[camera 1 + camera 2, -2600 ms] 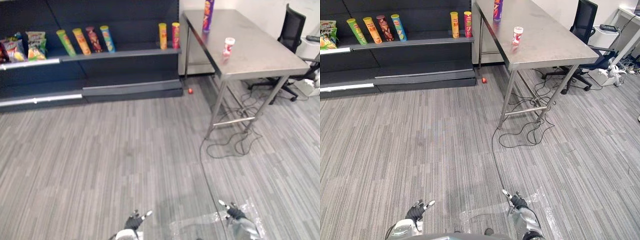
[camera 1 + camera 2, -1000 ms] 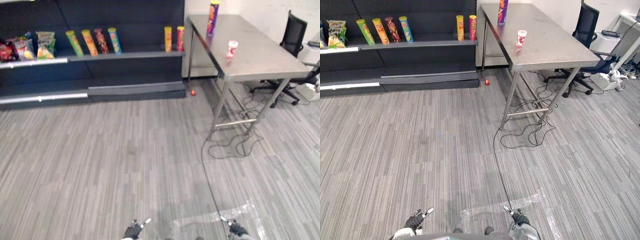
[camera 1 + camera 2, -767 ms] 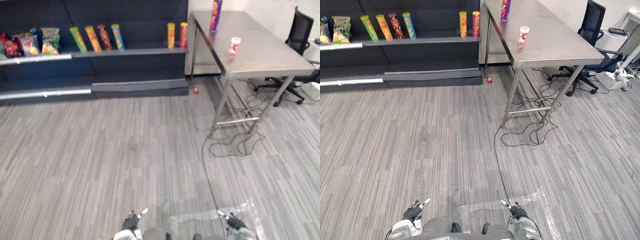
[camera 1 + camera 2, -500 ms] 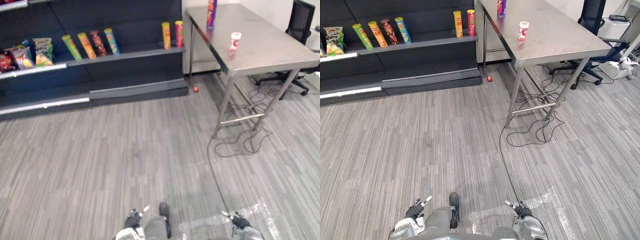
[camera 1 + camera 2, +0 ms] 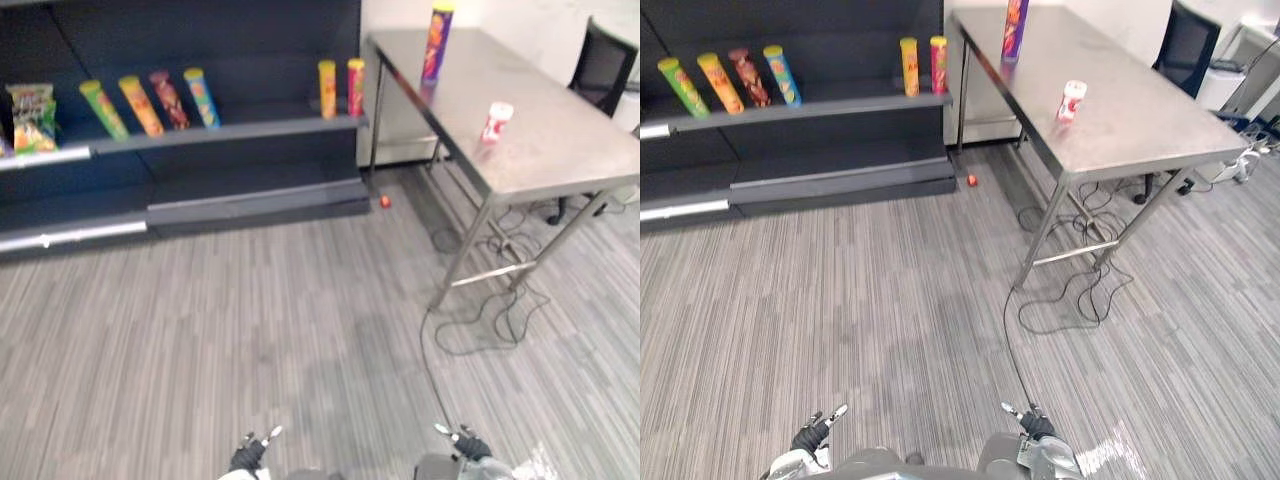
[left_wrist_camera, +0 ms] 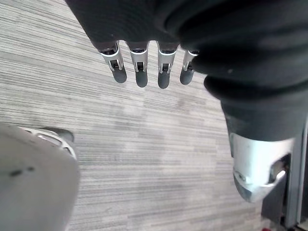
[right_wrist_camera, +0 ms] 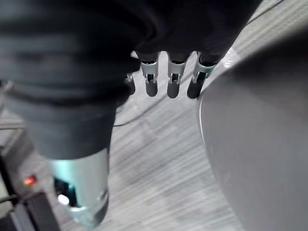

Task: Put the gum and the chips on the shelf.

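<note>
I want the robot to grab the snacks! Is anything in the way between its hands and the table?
Nothing visible is. Just carpet and a loose black cable lie between the left robot hand, the right robot hand and the table, where the gum and the purple chips can stand. Both hands are empty.

Chips can and gum tub upright on steel table; shelf just beside; my left hand, right hand low.
</note>
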